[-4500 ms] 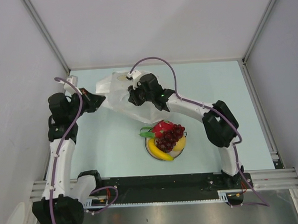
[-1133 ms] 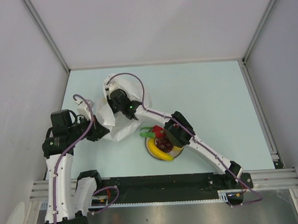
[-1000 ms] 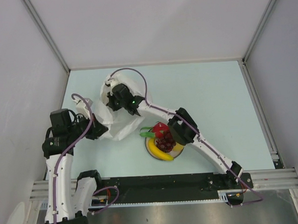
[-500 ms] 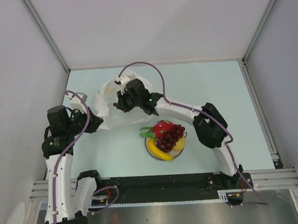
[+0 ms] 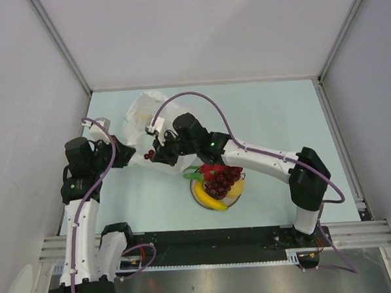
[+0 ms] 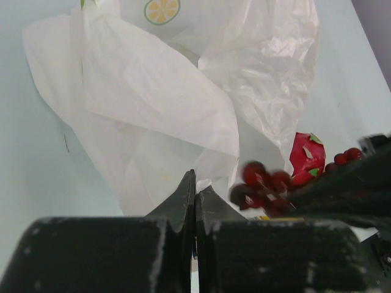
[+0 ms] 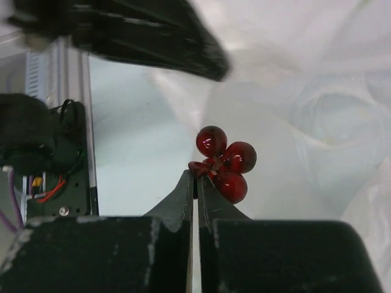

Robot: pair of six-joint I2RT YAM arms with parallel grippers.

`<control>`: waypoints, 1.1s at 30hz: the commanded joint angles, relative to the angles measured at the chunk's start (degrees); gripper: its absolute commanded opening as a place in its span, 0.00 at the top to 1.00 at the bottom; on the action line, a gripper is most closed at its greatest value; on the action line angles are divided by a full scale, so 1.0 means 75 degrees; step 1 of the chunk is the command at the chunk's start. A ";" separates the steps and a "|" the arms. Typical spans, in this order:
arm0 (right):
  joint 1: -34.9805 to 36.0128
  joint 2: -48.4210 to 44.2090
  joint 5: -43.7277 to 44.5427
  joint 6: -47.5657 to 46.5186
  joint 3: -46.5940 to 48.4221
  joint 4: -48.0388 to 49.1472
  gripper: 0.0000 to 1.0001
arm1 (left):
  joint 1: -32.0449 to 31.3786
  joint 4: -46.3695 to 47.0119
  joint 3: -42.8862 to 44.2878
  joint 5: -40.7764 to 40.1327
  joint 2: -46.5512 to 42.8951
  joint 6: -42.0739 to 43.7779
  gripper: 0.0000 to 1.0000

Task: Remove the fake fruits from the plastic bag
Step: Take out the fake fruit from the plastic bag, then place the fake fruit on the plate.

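Observation:
The translucent white plastic bag [image 5: 145, 115] lies crumpled at the back left; its yellow mark [image 6: 162, 10] shows in the left wrist view. My left gripper [image 5: 132, 155] is shut on the bag's near edge [image 6: 211, 174]. My right gripper [image 5: 156, 154] is shut on a small cluster of dark red grapes [image 7: 225, 162], held just outside the bag in front of it; the cluster also shows in the left wrist view [image 6: 261, 181]. A red fruit with green leaves [image 5: 210, 167], a larger grape bunch [image 5: 223, 179], a banana [image 5: 210, 200] and a lemon [image 5: 237, 189] lie on the plate [image 5: 195, 194].
The plate stands at the table's middle front, just right of my right gripper. My left gripper [image 7: 146, 36] shows close above my right fingers in the right wrist view. Frame posts and walls bound the table on three sides.
My right gripper has pulled back out of the bag toward the front, now holding a small grape cluster. My left gripper still holds the bag's edge, and the bag has shifted left and toward the front.

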 commanded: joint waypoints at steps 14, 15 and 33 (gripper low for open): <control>0.0839 -0.2645 0.1320 -0.3037 -0.1040 -0.4587 1.00 | 0.0045 0.1766 -0.0404 0.0349 0.0105 -0.1083 1.00; 0.0920 -0.2740 0.1542 -0.3259 -0.1344 -0.4656 1.00 | 0.0034 0.1802 -0.0428 0.0361 0.0117 -0.1106 1.00; 0.1143 -0.1722 0.3384 -0.5066 -0.1956 -0.4223 1.00 | -0.0154 0.1603 -0.0557 0.0408 -0.0058 -0.0931 1.00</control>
